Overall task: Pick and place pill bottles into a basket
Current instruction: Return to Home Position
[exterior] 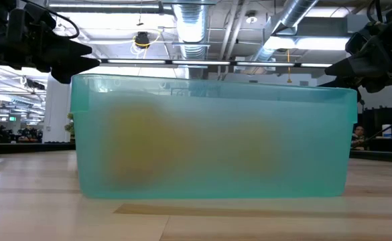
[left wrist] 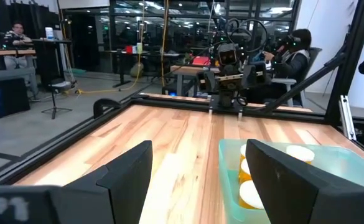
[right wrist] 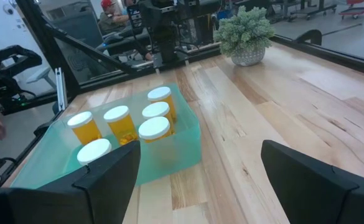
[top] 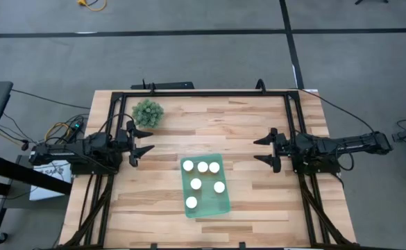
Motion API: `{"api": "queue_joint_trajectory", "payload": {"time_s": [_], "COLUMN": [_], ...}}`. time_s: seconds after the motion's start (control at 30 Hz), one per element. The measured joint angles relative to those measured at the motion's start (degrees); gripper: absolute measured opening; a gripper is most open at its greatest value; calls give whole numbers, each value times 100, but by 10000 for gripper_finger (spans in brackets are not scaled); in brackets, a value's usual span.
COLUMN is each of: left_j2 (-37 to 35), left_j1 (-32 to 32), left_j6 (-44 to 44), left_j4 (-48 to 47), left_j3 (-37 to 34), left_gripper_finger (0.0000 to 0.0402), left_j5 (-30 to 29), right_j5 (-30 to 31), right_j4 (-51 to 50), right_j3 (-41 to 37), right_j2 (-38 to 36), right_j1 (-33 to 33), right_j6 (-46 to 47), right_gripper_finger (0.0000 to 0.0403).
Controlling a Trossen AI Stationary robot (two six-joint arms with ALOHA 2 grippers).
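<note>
The basket [top: 210, 209] is a translucent teal tray lying flat on the wooden table, near the middle and toward the near edge. Several orange pill bottles with white caps [top: 203, 167] stand upright inside it, seen close in the right wrist view [right wrist: 121, 122]. In the low view the basket's wall [exterior: 212, 134] fills the picture, with orange blurs behind it. My left gripper [top: 149, 141] hovers open at the table's left edge, pointing level toward the right. My right gripper [top: 257, 151] hovers open at the right side, facing it. Neither touches anything.
A small bushy green plant in a pot [top: 148, 112] stands at the far left of the table. A black frame rail [top: 203, 92] runs around the table's edges. Bare wood lies between the basket and each gripper. People sit in the room beyond the table.
</note>
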Motion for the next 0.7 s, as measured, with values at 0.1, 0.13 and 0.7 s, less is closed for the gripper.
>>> {"api": "queue_joint_trajectory", "payload": {"time_s": [0.1,0.13,0.7], "left_j2": [0,0,0], "left_j1": [0,0,0], "left_j6": [-35,-29,76], "left_j4": [-8,-10,-28], "left_j3": [2,2,7], "left_gripper_finger": [248,248,248], "left_j5": [0,0,2], "right_j5": [0,0,0], "right_j4": [0,0,0], "right_j3": [0,0,0], "right_j2": [1,0,1], "right_j1": [1,1,2], "right_j6": [2,2,2], "right_gripper_finger": [327,327,327]}}
